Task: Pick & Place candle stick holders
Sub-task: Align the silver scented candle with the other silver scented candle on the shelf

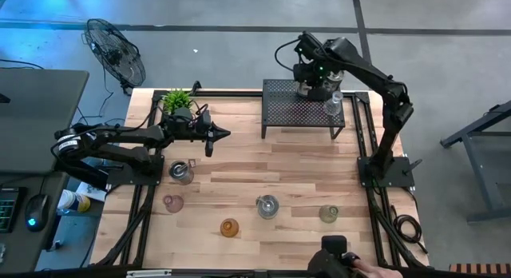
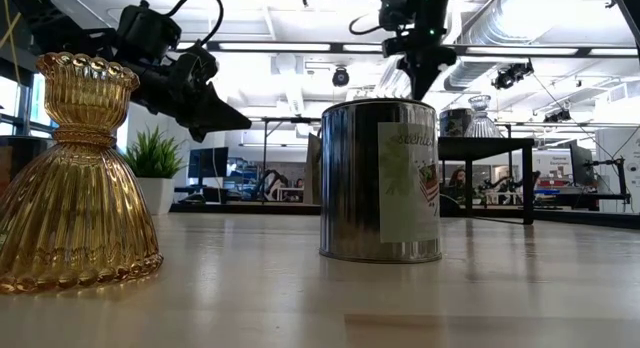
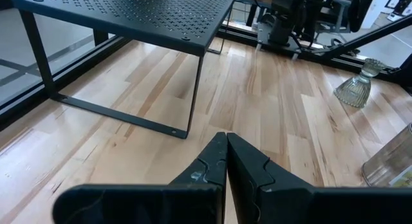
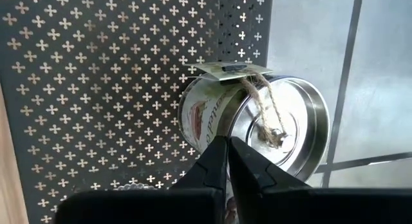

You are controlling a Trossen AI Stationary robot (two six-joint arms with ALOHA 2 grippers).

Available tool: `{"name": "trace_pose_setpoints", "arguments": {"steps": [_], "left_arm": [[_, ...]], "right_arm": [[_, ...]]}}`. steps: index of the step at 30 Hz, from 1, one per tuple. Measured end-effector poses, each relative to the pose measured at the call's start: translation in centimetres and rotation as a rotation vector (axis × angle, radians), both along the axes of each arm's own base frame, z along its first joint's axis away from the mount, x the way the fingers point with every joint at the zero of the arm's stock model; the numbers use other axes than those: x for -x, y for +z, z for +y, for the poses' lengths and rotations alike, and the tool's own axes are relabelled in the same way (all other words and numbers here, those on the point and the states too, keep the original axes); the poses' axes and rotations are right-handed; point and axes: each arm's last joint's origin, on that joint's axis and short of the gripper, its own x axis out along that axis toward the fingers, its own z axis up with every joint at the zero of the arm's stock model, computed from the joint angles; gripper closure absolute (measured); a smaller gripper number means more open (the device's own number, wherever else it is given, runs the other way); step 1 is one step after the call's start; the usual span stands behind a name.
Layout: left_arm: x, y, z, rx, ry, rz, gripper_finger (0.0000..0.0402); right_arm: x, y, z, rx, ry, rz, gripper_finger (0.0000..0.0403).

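1. Glass and thin metal, so judged fragile, rigid, light and slick. Apt to tip or skid under a careless nudge, and to chip if dropped.
2. Spread well apart along the near half of the wooden table: silvery tin, pink holder, amber holder, silver tin, greenish holder. Up on the black rack: clear holder at the right edge, and beside it a tagged tin.
3. Probably best taken across the narrow waist on the ribbed glass pieces, above the flared skirt. For the tins, across the body, with the jaws spread wide first. Gentle squeeze only; lift straight up.
4. Left gripper: clenched on nothing, hanging over bare wood between the potted plant and the rack.
5. Right gripper: pinched shut as well, empty, poised over the rack directly above the tagged tin.
6. Given by the high view alone: the whole spread and spacing of the holders.
7. Given by the low view alone: the bell shape, ribbing and slim neck of the amber holder, plus the printed label on one silver tin.
8. Given by the right wrist view alone: the twine and card tag across the tin's top, a snag risk for a grip from above.
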Motion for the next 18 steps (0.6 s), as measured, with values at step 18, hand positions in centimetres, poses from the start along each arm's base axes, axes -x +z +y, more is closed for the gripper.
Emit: {"name": "trace_pose_setpoints", "arguments": {"steps": [18], "left_arm": [[0.0, 0.0, 0.0, 0.012, 0.003, -0.002, 0.0397]], "right_arm": [[0.53, -0.1, 0.13, 0.004, -0.014, 0.071, 0.04]]}}
